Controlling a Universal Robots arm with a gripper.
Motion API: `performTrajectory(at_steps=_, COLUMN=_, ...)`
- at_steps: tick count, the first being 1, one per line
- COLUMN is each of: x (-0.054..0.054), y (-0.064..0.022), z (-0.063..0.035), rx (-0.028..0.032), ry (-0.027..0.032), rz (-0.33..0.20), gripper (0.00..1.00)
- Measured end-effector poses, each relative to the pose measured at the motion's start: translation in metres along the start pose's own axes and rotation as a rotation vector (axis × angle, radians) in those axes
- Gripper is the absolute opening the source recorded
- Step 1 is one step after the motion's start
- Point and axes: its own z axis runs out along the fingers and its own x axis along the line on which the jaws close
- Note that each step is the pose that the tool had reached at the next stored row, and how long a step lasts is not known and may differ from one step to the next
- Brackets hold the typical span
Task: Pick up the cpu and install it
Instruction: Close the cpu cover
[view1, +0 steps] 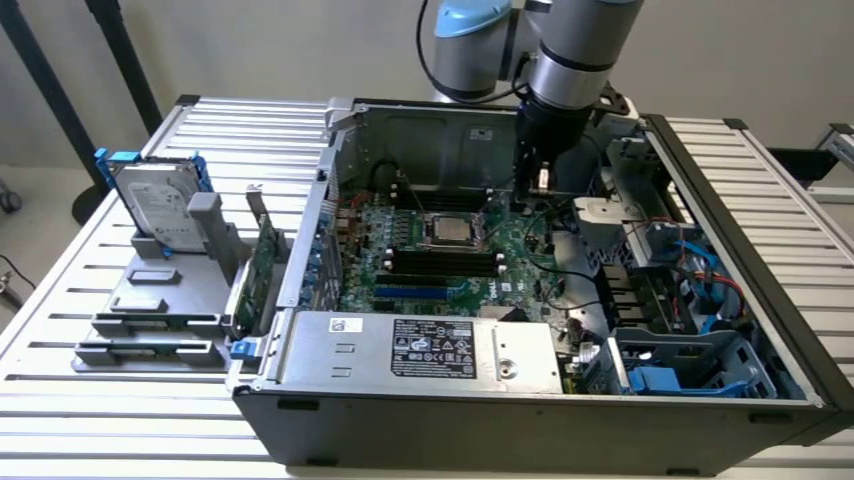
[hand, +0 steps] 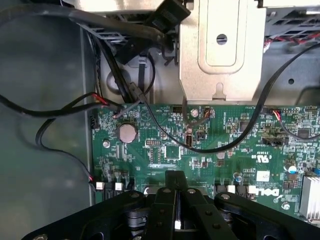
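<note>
You're looking at a cpu with a dull silvery-grey metal top, a glossy green circuit board, a bare grey sheet-metal case and a matt black pincer.

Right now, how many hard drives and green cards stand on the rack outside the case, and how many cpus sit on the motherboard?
hard drive: 1
green card: 1
cpu: 1
Total: 3
</note>
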Motion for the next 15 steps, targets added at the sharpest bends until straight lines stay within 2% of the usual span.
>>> performTrajectory(at_steps=4, x=0.000, y=-0.0089, z=0.0000, rx=0.0069, ry=-0.0004, rz=0.000, gripper=0.11)
performTrajectory(at_steps=15, x=-0.001, y=-0.0317, z=0.0012, rx=0.0369, ry=-0.0016, rz=0.003, gripper=0.11)
